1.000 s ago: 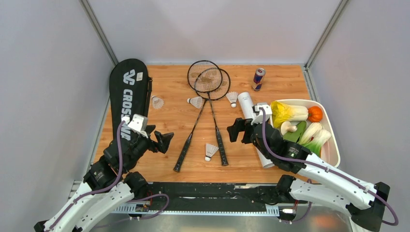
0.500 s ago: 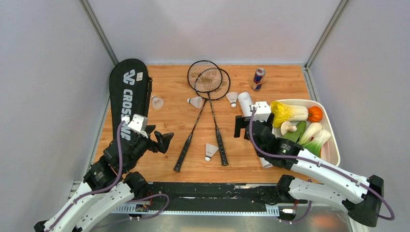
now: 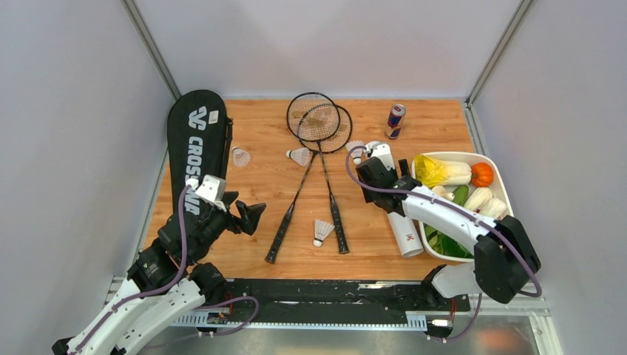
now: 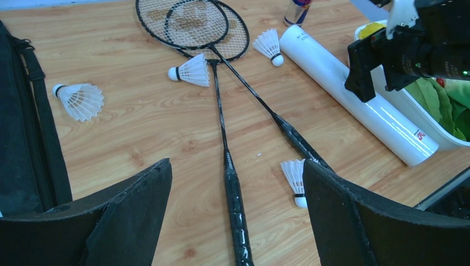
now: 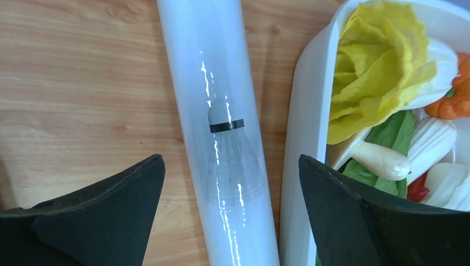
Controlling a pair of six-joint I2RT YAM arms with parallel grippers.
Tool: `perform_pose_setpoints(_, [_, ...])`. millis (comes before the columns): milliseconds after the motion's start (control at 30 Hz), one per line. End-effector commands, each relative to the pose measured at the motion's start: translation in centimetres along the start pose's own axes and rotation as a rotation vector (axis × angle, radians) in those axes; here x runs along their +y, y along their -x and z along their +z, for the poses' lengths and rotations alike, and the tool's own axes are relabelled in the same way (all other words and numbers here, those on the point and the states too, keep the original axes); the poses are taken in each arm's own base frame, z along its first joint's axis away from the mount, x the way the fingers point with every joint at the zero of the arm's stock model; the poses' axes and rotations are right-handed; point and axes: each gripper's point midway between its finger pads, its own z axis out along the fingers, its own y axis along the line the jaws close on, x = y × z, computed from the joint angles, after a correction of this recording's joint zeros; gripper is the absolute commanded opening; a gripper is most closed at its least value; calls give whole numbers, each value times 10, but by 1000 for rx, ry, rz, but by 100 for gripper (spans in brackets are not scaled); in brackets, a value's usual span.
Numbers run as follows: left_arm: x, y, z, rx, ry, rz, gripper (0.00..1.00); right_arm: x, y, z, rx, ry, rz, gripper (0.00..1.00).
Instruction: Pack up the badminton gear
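Right arm came down and turned since a second ago; right gripper [image 3: 370, 174] is now over the far end of the tube [image 3: 404, 231]. Left arm hasn't moved.

Right jaws are spread wide, nothing held. In the wrist view the tube [image 5: 221, 66] runs between my fingers with a gap each side, and the right finger is over the tray [image 5: 302, 111] rim. A shuttlecock outline shows on the tube wall; can't tell if it's inside or printed.

Left gripper [image 4: 235, 166] has its jaws wide apart too, empty, hanging over the near-left table [image 3: 259, 177] just right of the bag [image 3: 196, 140].

Two rackets [image 3: 335, 214] lie mid-table, heads overlapping far, handles splayed near. Loose shuttlecocks: one beside the bag [image 3: 241, 157], one left of the shafts [image 3: 300, 156], one by the tube's far end [image 3: 356, 150], one between the handles [image 3: 322, 231]. Tube lies against the tray's left side. Can [image 3: 395, 120] stands far, right of the racket heads.
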Motion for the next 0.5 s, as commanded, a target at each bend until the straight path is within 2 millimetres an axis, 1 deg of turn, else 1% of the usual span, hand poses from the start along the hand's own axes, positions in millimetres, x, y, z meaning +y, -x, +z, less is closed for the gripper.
perform_pose_setpoints(0, [-3,11,-3,-37,-18,6,93,12,-5,9,88,98,-61,96])
perform_pose_setpoints(167, [-4,12,-5,-50,-29,8,93,11,-19,26,151,61,-141,97])
perform_pose_setpoints(267, [-5,13,-6,-56,-35,9,93,11,-36,30,201,58,-182,97])
perform_pose_setpoints(367, [-6,13,-7,-63,-45,10,93,12,-42,34,226,50,-197,97])
perform_pose_setpoints(467, [-7,14,-7,-71,-50,14,93,7,-49,40,256,8,-217,97])
